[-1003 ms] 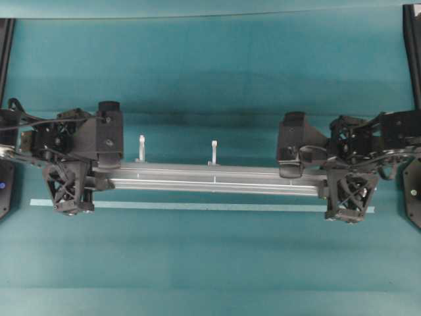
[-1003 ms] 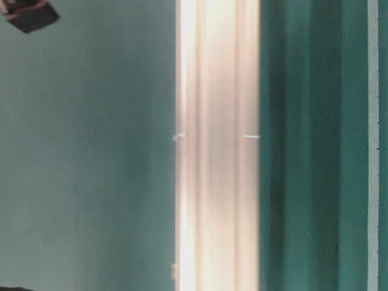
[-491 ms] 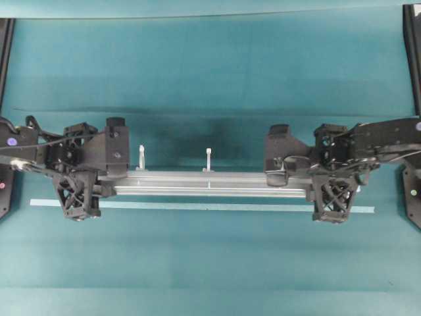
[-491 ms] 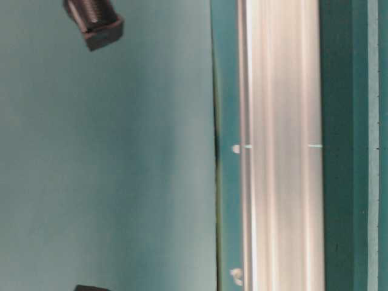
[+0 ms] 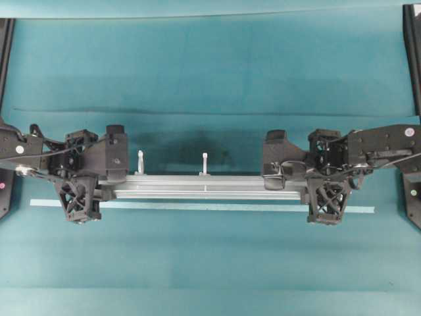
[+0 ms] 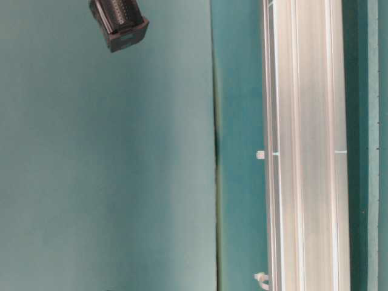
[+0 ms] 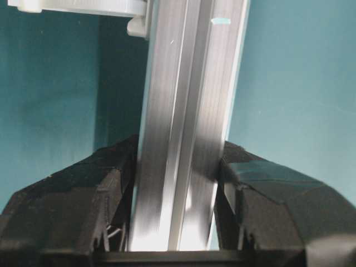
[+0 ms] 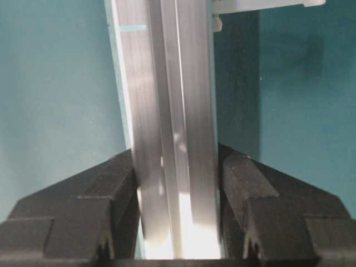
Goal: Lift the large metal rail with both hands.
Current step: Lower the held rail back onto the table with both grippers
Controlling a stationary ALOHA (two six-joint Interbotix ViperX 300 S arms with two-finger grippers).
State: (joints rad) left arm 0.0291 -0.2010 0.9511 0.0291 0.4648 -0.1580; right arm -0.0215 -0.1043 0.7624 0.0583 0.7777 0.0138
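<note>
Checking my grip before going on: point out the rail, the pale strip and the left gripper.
large metal rail [image 5: 204,186], overhead view, grooved top face mid-length.
pale-green strip [image 5: 197,207], overhead view, its middle stretch.
left gripper [image 7: 178,189], left wrist view, between its fingers, on the clamped rail.

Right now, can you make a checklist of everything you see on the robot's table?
Surface: teal table, a faint crease line running across it.
Job's things: large metal rail, silver and grooved, with white pegs along its far edge; it casts a shadow on the table.
Clutter: thin pale-green strip lying flat, just nearer than the rail.
Grippers: left gripper shut on one end of the rail, right gripper shut on the other; fingers press both sides.
Cables: black cable along the left arm.
Surroundings: black frame posts at the side edges.
</note>
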